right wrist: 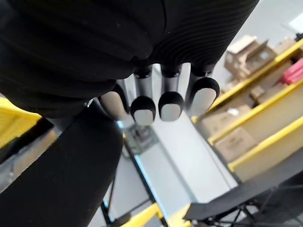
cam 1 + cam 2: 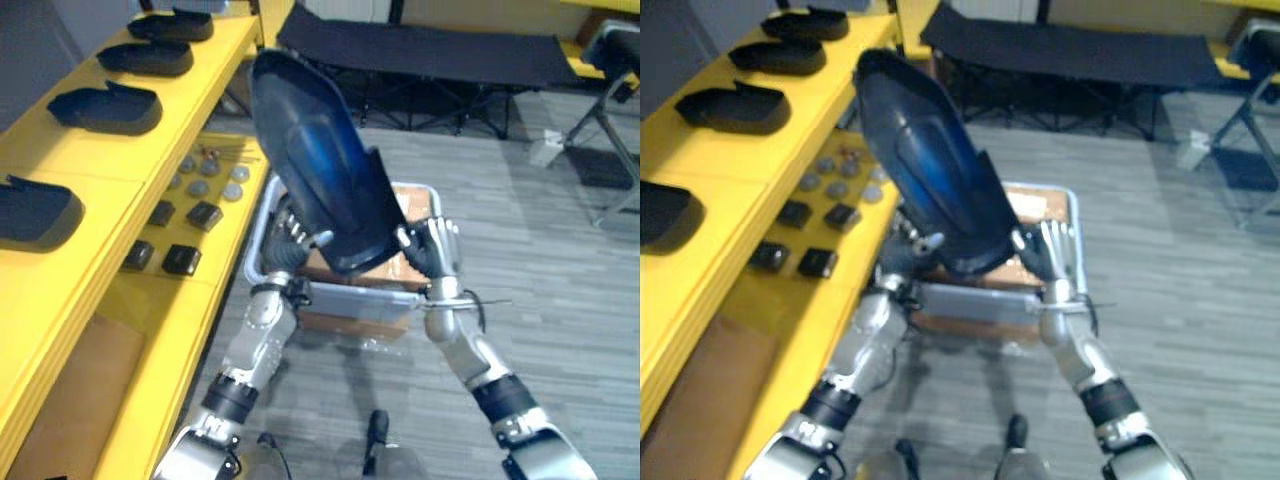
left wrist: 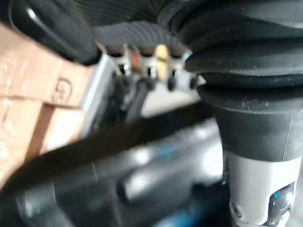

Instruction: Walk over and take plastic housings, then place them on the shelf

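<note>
Holding: the plastic housing (image 2: 320, 170) is carried between both hands, lifted above the grey bin (image 2: 345, 300).
Right hand (image 2: 435, 245): only its thumb presses on the housing's side; its straight fingers stand clear, not curled.
Left hand (image 2: 290, 235): against the opposite side; its grip I cannot tell.
Doing it well: press inward equally with both hands while turning to the yellow shelf (image 2: 110, 170).
Edges: the shelf's front lip is near, outward of the left hand.
Open room: a free gap between two shelved housings (image 2: 105, 108).

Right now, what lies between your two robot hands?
The dark plastic housing, held up between the left robot hand and the right robot hand; both eye views show it.
</note>
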Controlling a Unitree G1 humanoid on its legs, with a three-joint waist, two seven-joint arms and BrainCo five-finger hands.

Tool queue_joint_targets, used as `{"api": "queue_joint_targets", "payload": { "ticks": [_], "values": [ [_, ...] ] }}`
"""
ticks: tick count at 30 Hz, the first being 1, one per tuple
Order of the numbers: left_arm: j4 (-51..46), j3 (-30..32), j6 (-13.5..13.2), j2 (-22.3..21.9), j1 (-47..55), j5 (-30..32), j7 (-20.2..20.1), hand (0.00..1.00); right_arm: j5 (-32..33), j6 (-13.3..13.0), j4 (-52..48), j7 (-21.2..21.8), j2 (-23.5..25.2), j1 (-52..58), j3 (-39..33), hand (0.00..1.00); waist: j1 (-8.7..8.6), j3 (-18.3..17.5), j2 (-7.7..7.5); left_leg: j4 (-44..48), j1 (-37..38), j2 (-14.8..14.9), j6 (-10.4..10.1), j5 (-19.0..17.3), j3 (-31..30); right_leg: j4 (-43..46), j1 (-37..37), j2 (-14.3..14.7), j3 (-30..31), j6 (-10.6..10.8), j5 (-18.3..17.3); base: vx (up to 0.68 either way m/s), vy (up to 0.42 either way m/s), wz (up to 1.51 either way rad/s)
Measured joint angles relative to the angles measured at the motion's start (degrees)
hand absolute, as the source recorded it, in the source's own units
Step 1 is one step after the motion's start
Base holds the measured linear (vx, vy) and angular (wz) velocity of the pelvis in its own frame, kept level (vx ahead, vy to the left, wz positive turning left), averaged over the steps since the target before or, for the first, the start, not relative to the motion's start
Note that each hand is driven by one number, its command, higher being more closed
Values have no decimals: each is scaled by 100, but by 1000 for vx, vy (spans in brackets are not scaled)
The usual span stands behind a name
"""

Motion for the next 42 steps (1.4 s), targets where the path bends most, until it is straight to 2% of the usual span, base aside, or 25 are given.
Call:
{"api": "queue_joint_targets", "payload": {
  "ticks": [8,9,11,14,17,19,22,24,31,32,34,38,42],
  "values": [
    [-337,-135,115,35,256,-160,-98,0,13,-11,199,-2,67,60,128,100,31,-99,-97,-101,2,-72,-8,50,-113,-7,44,-53,-123,11,-49,-41,11,7],
    [-356,-158,157,34,299,-160,-89,100,13,-28,199,-2,68,85,130,100,34,-108,-109,-132,1,-77,-7,83,-118,-8,31,-53,-130,9,-50,0,0,0],
    [-443,-182,259,34,360,-159,-18,100,18,-101,198,-1,71,133,131,100,40,-119,-112,-178,3,-81,-7,113,-117,-8,13,-51,-135,-1,-55,0,0,0],
    [-529,-189,273,18,387,-154,137,100,27,-246,195,7,80,188,297,100,29,-127,-114,-202,21,-75,-21,134,-117,-7,7,-47,-140,-4,-53,0,0,0],
    [-562,-174,264,10,516,-123,295,100,32,-411,185,11,146,423,361,100,35,-301,-115,-264,58,-73,-30,146,-114,-7,18,-30,-152,-3,-46,38,14,0],
    [-562,-35,222,-21,621,-78,407,100,41,-639,96,11,154,577,433,100,23,-384,-121,-308,111,-93,-32,150,-103,-5,58,-27,-168,2,-43,53,25,0],
    [-562,108,169,-32,655,-43,540,100,76,-837,-49,19,201,695,534,100,29,-410,-138,-318,113,-110,-32,150,-108,-5,61,-27,-189,3,-42,5,10,1],
    [-574,233,19,-34,727,92,576,100,78,-977,-213,96,273,813,582,100,34,-410,-137,-317,118,-115,-31,151,-104,-6,63,-27,-189,4,-43,-44,17,-1],
    [-673,274,-90,-56,994,96,593,100,155,-1136,-401,390,299,1188,610,100,28,-417,-126,-346,133,-112,-45,155,-74,-7,44,-20,-183,-15,-65,-40,9,-3],
    [-675,273,-92,-58,1006,105,594,100,187,-1138,-460,391,298,1266,612,0,28,-423,-116,-358,133,-112,-53,161,-72,-7,36,-17,-183,-19,-69,0,0,0],
    [-686,274,-109,-86,1073,153,579,100,206,-1146,-541,391,299,1348,621,0,28,-454,-79,-380,135,-112,-59,165,-55,-7,12,-13,-168,-21,-71,-11,14,-5],
    [-684,340,-110,-231,1291,141,573,100,522,-1593,-813,480,294,1507,706,0,21,-530,41,-396,204,-94,-63,166,54,-5,-2,9,-81,-21,-68,16,26,-12],
    [-683,401,1,-220,1332,193,595,100,1057,-1856,-960,789,314,1556,759,0,26,-540,55,-397,210,-91,-63,166,53,-5,6,12,-81,-21,-67,0,0,0]
  ]
}}
